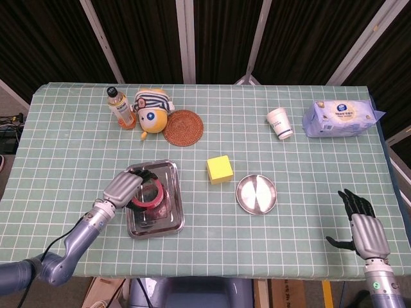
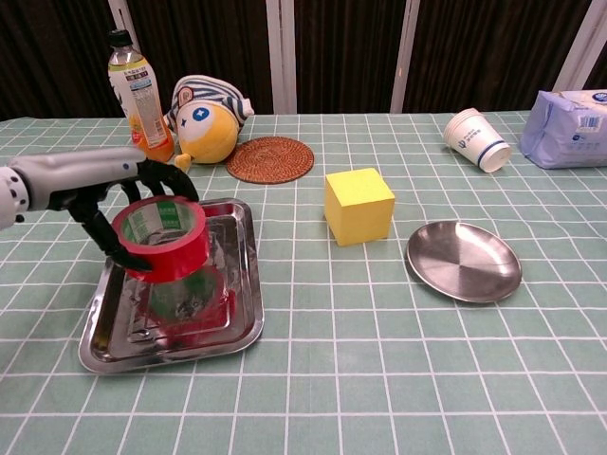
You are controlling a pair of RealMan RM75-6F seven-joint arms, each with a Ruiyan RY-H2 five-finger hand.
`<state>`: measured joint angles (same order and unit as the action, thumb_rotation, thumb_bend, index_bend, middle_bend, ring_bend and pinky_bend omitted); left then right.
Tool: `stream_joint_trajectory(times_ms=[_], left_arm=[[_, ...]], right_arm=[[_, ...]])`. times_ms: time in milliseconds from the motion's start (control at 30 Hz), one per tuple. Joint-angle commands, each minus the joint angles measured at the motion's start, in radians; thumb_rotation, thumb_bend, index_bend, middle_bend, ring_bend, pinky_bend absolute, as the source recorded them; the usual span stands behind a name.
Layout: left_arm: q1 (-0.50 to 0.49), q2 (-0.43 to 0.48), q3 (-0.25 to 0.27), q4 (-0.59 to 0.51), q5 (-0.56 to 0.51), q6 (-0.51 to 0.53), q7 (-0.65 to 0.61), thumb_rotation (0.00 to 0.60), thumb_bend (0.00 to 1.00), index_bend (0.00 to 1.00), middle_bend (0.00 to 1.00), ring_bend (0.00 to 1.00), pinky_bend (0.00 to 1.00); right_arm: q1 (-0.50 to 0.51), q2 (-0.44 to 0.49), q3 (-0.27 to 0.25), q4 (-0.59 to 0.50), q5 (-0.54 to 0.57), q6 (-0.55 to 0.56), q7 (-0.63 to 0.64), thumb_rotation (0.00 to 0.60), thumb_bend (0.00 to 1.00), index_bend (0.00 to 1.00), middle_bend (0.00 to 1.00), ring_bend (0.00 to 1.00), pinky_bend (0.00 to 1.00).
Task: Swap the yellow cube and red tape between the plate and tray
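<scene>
Left hand [image 2: 114, 194] grips red tape [image 2: 161, 239]; right hand [image 1: 365, 232] fingers spread.
</scene>
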<state>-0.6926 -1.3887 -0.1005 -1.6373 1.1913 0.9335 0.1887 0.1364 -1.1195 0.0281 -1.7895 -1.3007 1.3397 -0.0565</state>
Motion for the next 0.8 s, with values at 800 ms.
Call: stream_joint_trajectory(times_ms=[800], left_arm=[[-0.155,-0.454,-0.109,0.228,0.000,-0.051,0.022,0.600,0.23,0.26,0.14,0.11,0.31]], right_arm=[[-0.024,0.010,0.018,0.013,-0.029,0.023,0.042,0.600,0.02,0.00,0.00,0.00,0.00]])
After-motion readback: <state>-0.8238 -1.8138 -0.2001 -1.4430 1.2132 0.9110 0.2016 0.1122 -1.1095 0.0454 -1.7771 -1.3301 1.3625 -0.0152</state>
